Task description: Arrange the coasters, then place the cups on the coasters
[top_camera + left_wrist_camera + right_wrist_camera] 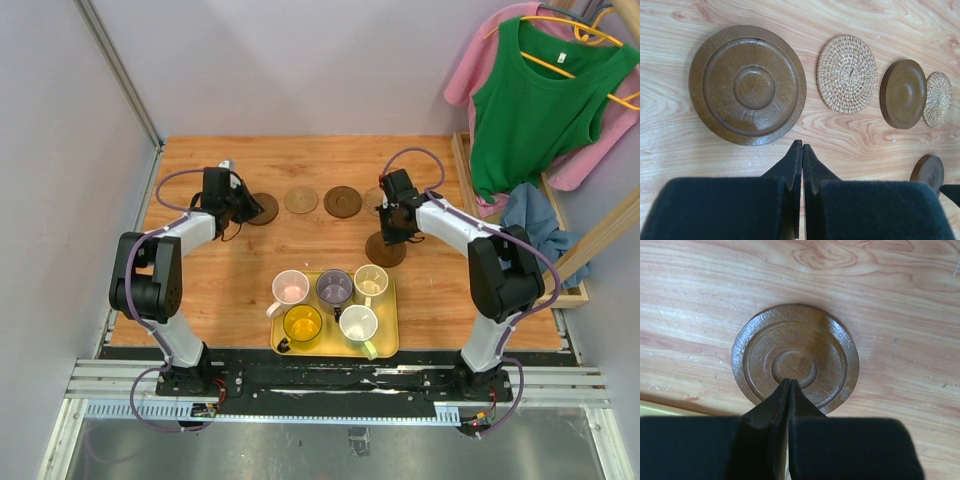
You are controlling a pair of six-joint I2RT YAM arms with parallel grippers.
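Four coasters lie in a row at the back: dark brown [263,208], tan [300,200], dark brown [342,201] and tan [375,198], the last partly hidden by my right arm. A fifth, dark brown coaster [386,249] lies nearer. My left gripper [801,145] is shut and empty, just beside the leftmost coaster [747,85]. My right gripper [789,381] is shut and empty, its tips over the near coaster [796,357]. The cups stand on the yellow tray [388,345]: pink [291,287], purple-grey [334,288], cream [371,281], yellow [302,324], green-white [358,324].
A wooden rack [575,295] with hanging green and pink clothes [535,95] and a blue cloth [535,220] stands past the table's right edge. Grey walls close the left side and the back. Bare wood [200,290] lies left of the tray.
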